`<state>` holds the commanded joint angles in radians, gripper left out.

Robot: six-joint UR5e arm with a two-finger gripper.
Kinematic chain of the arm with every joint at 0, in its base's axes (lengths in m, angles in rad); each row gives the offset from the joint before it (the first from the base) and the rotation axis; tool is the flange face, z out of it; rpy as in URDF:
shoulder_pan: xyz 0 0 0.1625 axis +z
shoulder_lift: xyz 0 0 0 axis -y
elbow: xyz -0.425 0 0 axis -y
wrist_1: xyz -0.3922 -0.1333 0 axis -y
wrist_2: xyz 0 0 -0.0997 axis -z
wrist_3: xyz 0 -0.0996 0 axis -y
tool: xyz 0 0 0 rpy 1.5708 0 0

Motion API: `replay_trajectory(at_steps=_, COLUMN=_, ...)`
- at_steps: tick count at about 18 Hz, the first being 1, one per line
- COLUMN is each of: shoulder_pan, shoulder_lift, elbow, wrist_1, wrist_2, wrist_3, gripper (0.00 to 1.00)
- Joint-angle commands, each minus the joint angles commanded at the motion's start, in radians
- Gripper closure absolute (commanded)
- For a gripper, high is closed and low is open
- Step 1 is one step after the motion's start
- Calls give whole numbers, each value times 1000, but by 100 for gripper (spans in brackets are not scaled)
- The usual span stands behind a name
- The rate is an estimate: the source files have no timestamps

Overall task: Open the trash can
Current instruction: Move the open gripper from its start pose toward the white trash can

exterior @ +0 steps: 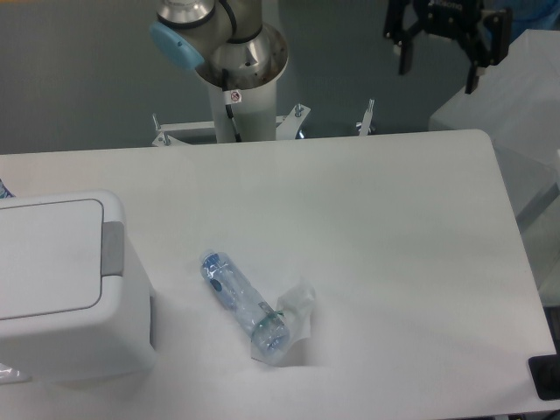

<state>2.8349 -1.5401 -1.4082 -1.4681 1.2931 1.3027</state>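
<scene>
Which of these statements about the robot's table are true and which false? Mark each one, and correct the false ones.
1. The trash can has its lid shut. True.
2. The gripper is holding the bottle. False: it hangs open, high above the table's far edge.
3. The grey push tab faces the bottle. True.
4. The bottle stands upright. False: it lies on its side, crushed.
</scene>
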Motion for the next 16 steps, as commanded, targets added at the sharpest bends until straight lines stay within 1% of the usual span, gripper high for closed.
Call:
replay_trajectory(at_steps=3, shoulder_pan=-54, shoulder_lift=-5, elbow=-11, wrist_1=46, wrist_2=0, wrist_3=-91, gripper=0)
replay_trajectory(at_steps=7, shoulder_pan=-112, shoulder_lift=-12, elbow=-14, wrist_1=66, wrist_2=0, wrist_3=-216, gripper=0)
replay_trajectory(at_steps=11, shoulder_pan=-184, shoulder_lift=-23, elbow=-18, wrist_1=129, wrist_2=0, wrist_3=-393, gripper=0)
replay_trajectory(at_steps=13, shoulder_pan=-225, shoulder_lift=-28, elbow=-18, wrist_1=135, wrist_2=0, wrist_3=-491, gripper=0)
replay_trajectory(at_steps=16, shoulder_pan=-301, shoulder_lift=-43, elbow=-18, wrist_1=137, wrist_2=2, wrist_3=-597, gripper=0)
